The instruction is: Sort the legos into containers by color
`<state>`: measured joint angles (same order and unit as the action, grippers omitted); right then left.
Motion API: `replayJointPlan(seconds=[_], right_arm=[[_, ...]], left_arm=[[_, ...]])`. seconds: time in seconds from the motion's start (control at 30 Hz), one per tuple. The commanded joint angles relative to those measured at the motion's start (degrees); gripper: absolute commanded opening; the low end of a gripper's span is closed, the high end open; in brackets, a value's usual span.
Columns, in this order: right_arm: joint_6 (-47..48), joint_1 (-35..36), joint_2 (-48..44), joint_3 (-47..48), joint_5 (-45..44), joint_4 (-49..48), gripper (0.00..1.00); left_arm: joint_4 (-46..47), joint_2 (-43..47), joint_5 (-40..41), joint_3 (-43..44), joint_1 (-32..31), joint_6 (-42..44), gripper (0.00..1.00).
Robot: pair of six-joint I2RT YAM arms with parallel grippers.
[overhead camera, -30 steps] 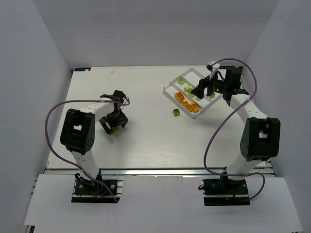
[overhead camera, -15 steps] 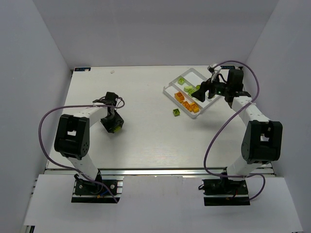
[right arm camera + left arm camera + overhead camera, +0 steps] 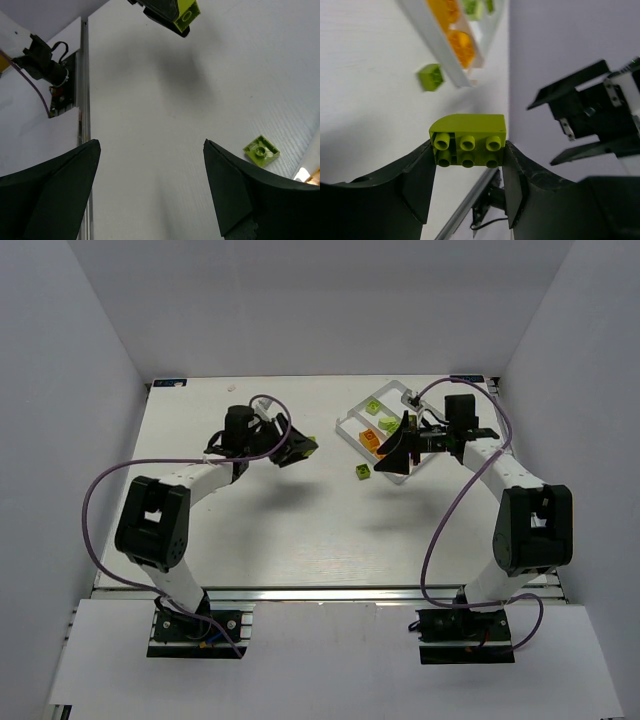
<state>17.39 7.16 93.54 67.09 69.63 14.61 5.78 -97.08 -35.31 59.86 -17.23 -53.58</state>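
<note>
My left gripper (image 3: 297,447) hangs above the table's middle, shut on a lime green lego (image 3: 467,140) with a rounded back; the brick (image 3: 308,447) shows at the fingertips in the top view. The white tray (image 3: 350,415) of containers lies at the back right, holding orange legos (image 3: 460,44) and green legos (image 3: 388,423). One small green lego (image 3: 362,472) lies loose on the table just in front of the tray, also seen as a flat green lego (image 3: 261,151). My right gripper (image 3: 151,145) is open and empty, held over the tray's near edge and pointing left.
White walls enclose the table on three sides. My right arm's cable loops beside the tray. The table's metal front rail (image 3: 84,100) and the left arm's base show in the right wrist view.
My left gripper closed on the green lego at the table's left, lifted it and swung it right toward the tray. My right gripper moved off the tray's middle and turned to face left.
</note>
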Motion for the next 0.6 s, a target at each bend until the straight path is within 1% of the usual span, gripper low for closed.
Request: replayJointPlan(seconds=[0.0, 0.03, 0.07, 0.1, 0.13, 0.17, 0.2, 0.23, 0.27, 0.3, 0.33, 0.37, 0.4, 0.47, 0.53, 0.57], right_arm=[[-4.0, 1.5, -2.0, -0.4, 4.4, -4.3, 0.89], [-7.6, 1.8, -3.0, -2.0, 2.9, -8.9, 0.89], [-11.3, 2.7, -4.7, -3.7, 0.3, -20.0, 0.89], [-14.4, 3.0, -5.4, -6.4, -1.8, -24.6, 0.89], [-19.3, 3.5, -6.0, -7.5, -4.4, -28.5, 0.89], [-20.9, 4.3, -6.8, -8.2, -9.5, -34.2, 0.89], [-21.7, 5.4, -6.9, -8.0, -12.3, -34.9, 0.89], [-22.2, 5.8, -6.4, -7.3, -14.3, -34.9, 0.89], [-22.7, 7.5, -6.0, -6.8, -19.0, -34.8, 0.89], [-23.2, 8.0, -5.8, -6.3, -21.4, -34.8, 0.89], [-23.0, 8.5, -6.0, -5.7, -22.9, -35.3, 0.89], [-23.4, 9.7, -6.4, -6.1, -27.1, -36.3, 0.89], [-23.7, 10.2, -6.9, -6.7, -29.2, -39.5, 0.89], [-23.5, 11.6, -7.7, -7.1, -34.5, -41.2, 0.89], [-22.3, 12.3, -7.1, -5.8, -38.1, -40.6, 0.89], [-22.2, 13.0, -6.8, -5.4, -41.6, -40.2, 0.89]], left_arm=[[19.9, -2.1, -11.7, 2.5, -2.5, -7.7, 0.17], [22.1, -2.8, -11.5, 2.8, -3.6, -11.9, 0.17], [24.7, -4.0, -11.1, 3.2, -4.1, -14.2, 0.17], [29.2, -4.7, -10.5, 3.9, -4.6, -18.5, 0.17], [31.5, -5.3, -8.4, 4.2, -5.2, -20.8, 0.17], [33.5, -6.2, -6.9, 4.4, -6.3, -22.9, 0.16], [36.8, -6.5, -5.1, 4.4, -6.9, -26.5, 0.14], [38.1, -6.5, -0.9, 4.3, -8.2, -28.1, 0.13], [39.9, -6.6, 1.1, 4.1, -8.8, -29.2, 0.13], [41.5, -6.6, 3.1, 4.2, -9.3, -30.4, 0.12], [41.8, -6.7, 4.6, 4.5, -9.8, -32.4, 0.12], [41.8, -7.0, 7.2, 4.7, -10.4, -33.3, 0.12], [41.4, -7.2, 8.3, 4.9, -11.1, -35.1, 0.10], [41.5, -7.3, 11.8, 4.7, -12.0, -36.8, 0.09], [41.9, -7.3, 13.9, 4.5, -12.8, -38.7, 0.09], [42.2, -7.4, 15.7, 4.4, -13.5, -39.4, 0.09]])
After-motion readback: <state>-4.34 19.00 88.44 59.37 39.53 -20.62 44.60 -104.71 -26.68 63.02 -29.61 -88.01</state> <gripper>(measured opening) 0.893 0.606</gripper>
